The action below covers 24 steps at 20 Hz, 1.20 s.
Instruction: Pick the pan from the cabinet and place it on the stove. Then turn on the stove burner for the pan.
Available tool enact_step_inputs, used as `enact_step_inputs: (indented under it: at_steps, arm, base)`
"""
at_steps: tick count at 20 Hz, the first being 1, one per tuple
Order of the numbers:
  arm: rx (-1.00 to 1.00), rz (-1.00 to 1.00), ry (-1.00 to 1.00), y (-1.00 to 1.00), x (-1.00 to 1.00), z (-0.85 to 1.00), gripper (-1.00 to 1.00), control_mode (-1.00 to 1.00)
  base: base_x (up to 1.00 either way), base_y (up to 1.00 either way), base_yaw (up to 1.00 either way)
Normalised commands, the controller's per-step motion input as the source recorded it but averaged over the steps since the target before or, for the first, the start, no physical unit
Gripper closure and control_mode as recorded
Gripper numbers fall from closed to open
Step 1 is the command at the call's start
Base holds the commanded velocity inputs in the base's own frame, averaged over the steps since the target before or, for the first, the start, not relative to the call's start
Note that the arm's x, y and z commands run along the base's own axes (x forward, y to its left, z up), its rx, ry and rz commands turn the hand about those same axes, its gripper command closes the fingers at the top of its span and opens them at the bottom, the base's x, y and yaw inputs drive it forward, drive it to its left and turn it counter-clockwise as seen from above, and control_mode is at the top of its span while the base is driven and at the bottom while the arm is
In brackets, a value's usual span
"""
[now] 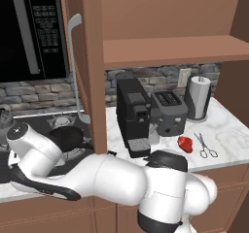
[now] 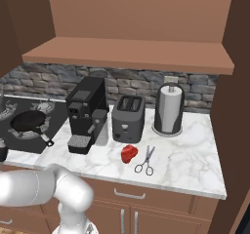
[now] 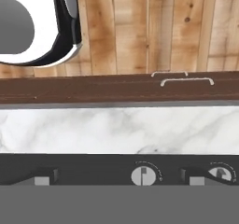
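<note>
Pan (image 1: pixel 68 136) sits on the stove (image 1: pixel 53 123) at left of frame, white arm stretched low across it; coffee machine (image 1: pixel 133 115), toaster (image 1: pixel 169 111), scissors (image 1: pixel 206 147) on the table (image 1: pixel 228 130) at right.

Legible markings in the kitchen scene
The microwave (image 1: pixel 31 30) is showing a display reading roughly "88:88"; its keypad labels are staying too small to read.

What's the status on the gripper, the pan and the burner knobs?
Gripper open, empty, over the stove's front edge above a small round silver knob. Shallow round matte-black frying pan on the flat black gas cooktop. Nothing between fingertips and knob.
</note>
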Motion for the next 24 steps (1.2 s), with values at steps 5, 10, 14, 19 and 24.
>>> enact_step_inputs:
  at_steps: [5,10,14,19,24]
  arm:
    - [0.00,0.00,0.01,0.00,0.13,-0.11,-1.00,-1.00]
    - [0.00,0.00,0.01,0.00,0.12,-0.10,-1.00,-1.00]
    - [0.00,0.00,0.01,0.00,0.09,-0.14,-1.00,-1.00]
    - [0.00,0.00,0.01,0.00,0.10,-0.10,-1.00,-1.00]
    - [0.00,0.00,0.01,0.00,0.11,-0.08,-1.00,-1.00]
  base:
    - [0.00,0.00,0.00]
    - [0.00,0.00,0.00]
    - [0.00,0.00,0.00]
    - [0.00,0.00,0.00]
    - [0.00,0.00,0.00]
